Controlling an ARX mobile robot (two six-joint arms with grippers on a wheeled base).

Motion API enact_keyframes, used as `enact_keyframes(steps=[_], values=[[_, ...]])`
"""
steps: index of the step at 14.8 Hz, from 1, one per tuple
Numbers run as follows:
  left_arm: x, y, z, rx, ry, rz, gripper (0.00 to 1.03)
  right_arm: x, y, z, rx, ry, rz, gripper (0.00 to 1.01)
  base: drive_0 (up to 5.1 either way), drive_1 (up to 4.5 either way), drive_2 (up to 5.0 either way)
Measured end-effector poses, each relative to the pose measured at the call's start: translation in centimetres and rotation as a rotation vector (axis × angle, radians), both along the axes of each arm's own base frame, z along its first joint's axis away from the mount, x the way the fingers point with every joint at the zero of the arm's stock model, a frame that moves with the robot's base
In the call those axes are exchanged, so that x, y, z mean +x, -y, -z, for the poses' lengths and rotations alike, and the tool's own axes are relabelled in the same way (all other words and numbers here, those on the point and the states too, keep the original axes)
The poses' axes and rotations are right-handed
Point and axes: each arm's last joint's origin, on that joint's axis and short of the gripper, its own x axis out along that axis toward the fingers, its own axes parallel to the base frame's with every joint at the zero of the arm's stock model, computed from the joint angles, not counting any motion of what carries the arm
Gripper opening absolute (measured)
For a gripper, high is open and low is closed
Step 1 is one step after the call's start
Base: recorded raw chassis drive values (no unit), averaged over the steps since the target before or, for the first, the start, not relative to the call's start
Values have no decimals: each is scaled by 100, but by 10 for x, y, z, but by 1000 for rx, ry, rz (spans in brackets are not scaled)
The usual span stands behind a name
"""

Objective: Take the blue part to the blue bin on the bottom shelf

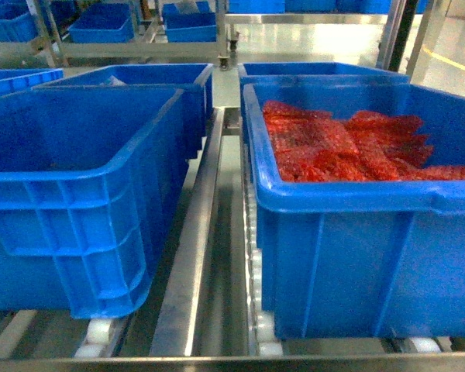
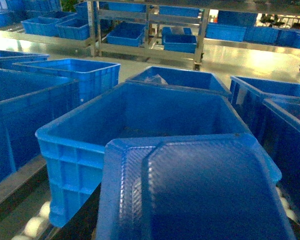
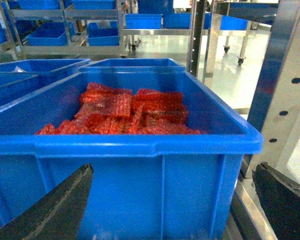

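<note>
Blue part: most likely the object you are seeing up close in the left wrist view, held in the left hand.
Blue bin [image 1: 77,194]: sitting empty, left, on the bottom shelf [image 1: 194,263].
Right hand [image 3: 165,200]: spread wide, holding nothing.
Left hand: holding a blue object.

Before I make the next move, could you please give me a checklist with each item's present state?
1. Blue part located: most likely. A blue object fills the left wrist view's foreground, and it is most likely the part.
2. Blue bin on the bottom shelf: ok, it sits on the rollers.
3. Bin open on top: ok, no lid.
4. Left gripper state: holding the blue object.
5. Right gripper free: ok, open and empty, facing the crate of red bags.
6. Bin apart from that crate: ok, a steel rail runs between them.
</note>
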Motion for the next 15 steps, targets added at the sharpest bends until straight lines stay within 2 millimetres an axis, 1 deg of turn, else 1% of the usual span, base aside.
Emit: enact_keyframes(steps=[10,15], values=[[0,0,0,3,-5,0,44,0,0,0,0,2,0,98,5,405,-395],[0,0,0,2,-3,0,44,0,0,0,0,3,0,98,0,0,0]])
